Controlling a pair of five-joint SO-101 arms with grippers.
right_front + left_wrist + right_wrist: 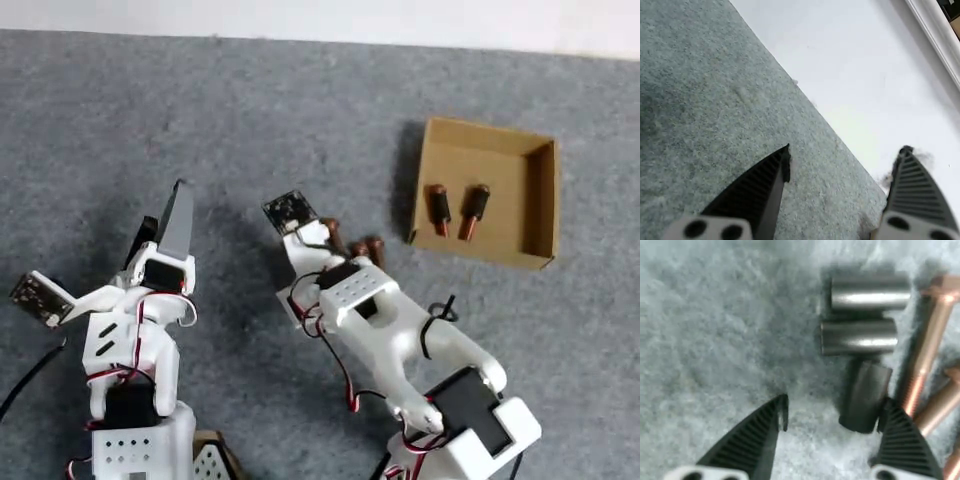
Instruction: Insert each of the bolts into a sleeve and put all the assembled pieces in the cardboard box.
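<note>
Here, your right gripper [835, 404], the nearer one, has jaws spread with a sleeve [865, 397] between them, close beside one finger, its long axis along the fingers.

Soft, even light falls from above over the high view. The cardboard box [487, 140] throws a faint shadow onto the grey mat [250, 110] along its left wall, and its right inner wall lies in shade. In the left wrist view the white floor [855, 65] glares brightly, while the mat darkens toward one corner. In the right wrist view the sleeves [865, 292] carry bright streaks of glare, the bolts [922, 355] gleam, and dark shadows edge them.
</note>
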